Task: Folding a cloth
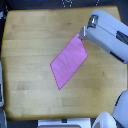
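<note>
Pink cloth (69,61) flat on the desk (30,40), unfolded.
My gripper (83,34) sits at its far corner; jaws' state I cannot tell; folding remains.

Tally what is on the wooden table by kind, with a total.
Cloth, pink: 1
Gripper, over the cloth's upper corner: 1
Total: 2
</note>
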### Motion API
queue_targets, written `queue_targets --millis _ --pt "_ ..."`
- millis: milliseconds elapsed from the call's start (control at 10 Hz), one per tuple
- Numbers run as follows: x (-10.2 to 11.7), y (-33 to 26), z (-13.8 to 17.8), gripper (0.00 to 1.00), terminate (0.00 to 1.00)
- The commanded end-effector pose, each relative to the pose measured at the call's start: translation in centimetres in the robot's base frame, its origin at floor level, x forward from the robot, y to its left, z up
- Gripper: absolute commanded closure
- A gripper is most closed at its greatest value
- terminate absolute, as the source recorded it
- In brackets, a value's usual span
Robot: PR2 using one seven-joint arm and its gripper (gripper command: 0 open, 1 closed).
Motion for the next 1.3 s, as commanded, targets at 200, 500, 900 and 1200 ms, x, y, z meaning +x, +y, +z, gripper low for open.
queue_targets --millis 200,500,900,1200 --pt "-0.5 3.9 -7.2 0.00 0.00" --pt "-0.1 3.8 -9.1 0.00 0.00" --pt "0.1 3.8 -11.3 0.00 0.00" --pt "-0.8 3.3 -11.3 0.00 0.00"
